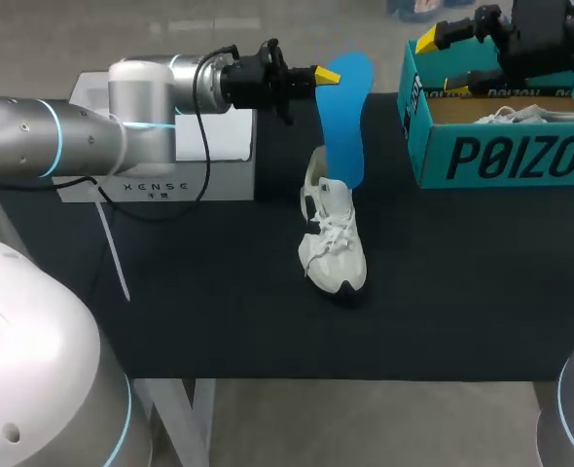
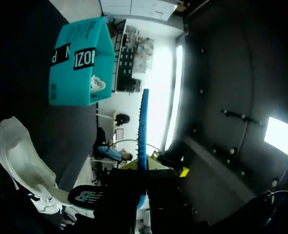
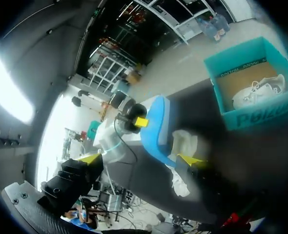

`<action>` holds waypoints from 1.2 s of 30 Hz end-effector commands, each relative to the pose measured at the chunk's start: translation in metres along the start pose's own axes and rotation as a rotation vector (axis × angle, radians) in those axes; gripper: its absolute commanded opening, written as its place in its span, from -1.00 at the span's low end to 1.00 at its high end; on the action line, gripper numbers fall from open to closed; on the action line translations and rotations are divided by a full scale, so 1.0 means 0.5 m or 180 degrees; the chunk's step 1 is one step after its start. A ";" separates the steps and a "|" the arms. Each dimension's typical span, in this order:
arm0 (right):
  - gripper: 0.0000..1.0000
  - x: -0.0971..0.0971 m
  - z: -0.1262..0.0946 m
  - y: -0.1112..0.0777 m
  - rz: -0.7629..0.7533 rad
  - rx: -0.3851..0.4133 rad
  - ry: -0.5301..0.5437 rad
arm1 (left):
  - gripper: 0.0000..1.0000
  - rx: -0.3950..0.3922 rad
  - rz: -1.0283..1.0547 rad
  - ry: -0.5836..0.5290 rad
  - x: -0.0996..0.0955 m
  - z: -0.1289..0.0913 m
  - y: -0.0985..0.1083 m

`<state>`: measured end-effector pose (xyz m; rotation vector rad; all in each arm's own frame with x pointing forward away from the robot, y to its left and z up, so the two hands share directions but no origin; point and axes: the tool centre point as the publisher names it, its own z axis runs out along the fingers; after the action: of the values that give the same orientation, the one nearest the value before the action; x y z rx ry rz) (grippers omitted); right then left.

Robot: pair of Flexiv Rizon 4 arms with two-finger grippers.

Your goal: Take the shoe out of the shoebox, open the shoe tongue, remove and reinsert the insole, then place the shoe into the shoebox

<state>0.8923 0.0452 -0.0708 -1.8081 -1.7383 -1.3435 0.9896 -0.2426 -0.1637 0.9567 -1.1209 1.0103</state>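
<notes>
1. The left arm [image 1: 73, 136] comes in from 9 o'clock of the black table [image 1: 219, 321]. It lies level above a white box [image 1: 195, 161], which stands at 10 o'clock from the table's middle.
2. The left gripper [image 1: 326, 76] is at that arm's tip, at 12 o'clock from the shoe. Its fingers are pressed close together on the upper end of the blue insole [image 1: 345, 122], one on each face. In the left wrist view the insole runs edge-on straight out from between them.
3. The insole hangs upright in the air, with its broader end up at the gripper and its narrower end down at the shoe's opening. I cannot tell whether that lower end is inside the shoe.
4. The white shoe [image 1: 334, 243] stands on its sole near the table's middle. Its toe points toward 6 o'clock and its heel toward 12, and the laces are loose.
5. The teal shoebox [image 1: 501, 161] stands open at 2 o'clock from the shoe, well apart from it. A second white shoe [image 1: 516, 115] lies inside on the brown floor.
6. The right gripper [image 1: 441, 63] hangs over the shoebox's 10 o'clock corner. Its yellow-tipped fingers are spread wide and hold nothing. In the right wrist view the insole and the shoe lie out ahead between those spread fingers, with the shoebox off to one side.
</notes>
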 end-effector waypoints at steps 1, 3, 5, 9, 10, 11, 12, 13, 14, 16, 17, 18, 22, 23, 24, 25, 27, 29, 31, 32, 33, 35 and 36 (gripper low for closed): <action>1.00 0.022 0.015 0.016 0.0058 -0.0044 -0.0432 | -1.00 0.0230 -0.0122 -0.0428 0.033 0.008 0.035; 1.00 0.033 0.013 0.024 0.0061 -0.0095 -0.0522 | -1.00 0.0230 -0.0047 -0.0423 0.041 0.008 0.040; 1.00 0.045 0.012 0.032 0.0033 -0.0113 -0.0626 | -1.00 0.0244 -0.0008 -0.0428 0.047 0.010 0.042; 1.00 0.056 0.018 0.038 0.0018 -0.0022 -0.0874 | -1.00 0.0268 0.0004 -0.0438 0.050 0.012 0.043; 1.00 0.055 0.023 0.038 0.0013 0.0026 -0.0887 | -1.00 0.0270 -0.0003 -0.0433 0.049 0.012 0.042; 1.00 0.061 0.026 0.041 0.0075 -0.0073 -0.0719 | -1.00 0.0250 -0.0011 -0.0411 0.048 0.012 0.042; 1.00 0.061 0.026 0.041 0.0075 -0.0073 -0.0719 | -1.00 0.0250 -0.0011 -0.0406 0.047 0.012 0.041; 1.00 0.061 0.026 0.041 0.0075 -0.0073 -0.0719 | -1.00 0.0235 -0.0031 -0.0368 0.047 0.012 0.039; 1.00 0.061 0.026 0.041 0.0075 -0.0073 -0.0719 | -1.00 0.0229 -0.0036 -0.0356 0.047 0.012 0.038; 1.00 0.061 0.026 0.041 0.0075 -0.0073 -0.0719 | -1.00 0.0215 -0.0020 -0.0326 0.049 0.010 0.036; 1.00 0.061 0.026 0.041 0.0075 -0.0073 -0.0719 | -1.00 0.0213 -0.0024 -0.0323 0.050 0.010 0.035; 1.00 0.061 0.026 0.041 0.0075 -0.0073 -0.0719 | -1.00 0.0213 -0.0028 -0.0323 0.050 0.009 0.033; 1.00 0.061 0.026 0.041 0.0075 -0.0073 -0.0719 | -1.00 0.0307 -0.0023 -0.0335 0.055 0.000 0.018; 1.00 0.061 0.026 0.041 0.0075 -0.0073 -0.0719 | -1.00 0.0306 -0.0030 -0.0326 0.059 -0.002 0.014; 1.00 0.061 0.026 0.041 0.0075 -0.0073 -0.0719 | -1.00 0.0328 -0.0050 -0.0320 0.063 -0.005 0.010; 1.00 0.074 0.022 0.042 0.0008 -0.0056 -0.0870 | -1.00 0.0338 -0.0063 -0.0314 0.067 -0.007 0.007; 1.00 0.098 0.018 0.043 -0.0061 0.0017 -0.1122 | -1.00 0.0355 -0.0132 -0.0315 0.073 -0.008 0.004; 1.00 0.110 0.019 0.045 -0.0019 0.0100 -0.1389 | -1.00 0.0365 -0.0174 -0.0345 0.079 -0.004 0.005; 1.00 0.123 0.022 0.044 -0.0182 0.0174 -0.1776 | -1.00 0.0380 -0.0225 -0.0391 0.082 0.000 0.007; 1.00 0.129 0.024 0.045 -0.0195 0.0190 -0.1888 | -1.00 0.0376 -0.0258 -0.0408 0.083 0.002 0.007; 1.00 0.134 0.025 0.047 -0.0189 0.0216 -0.1920 | -1.00 0.0397 -0.0260 -0.0438 0.084 0.004 0.007; 1.00 0.143 0.032 0.049 -0.0220 0.0270 -0.2116 | -1.00 0.0393 -0.0240 -0.0422 0.085 0.005 0.005; 1.00 0.147 0.037 0.049 -0.0250 0.0262 -0.2155 | -1.00 0.0405 -0.0224 -0.0419 0.085 0.006 0.004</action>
<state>0.8987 0.0823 -0.0267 -2.1262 -2.0027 -1.0133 0.9948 -0.2379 -0.1235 1.1634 -1.1324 0.9743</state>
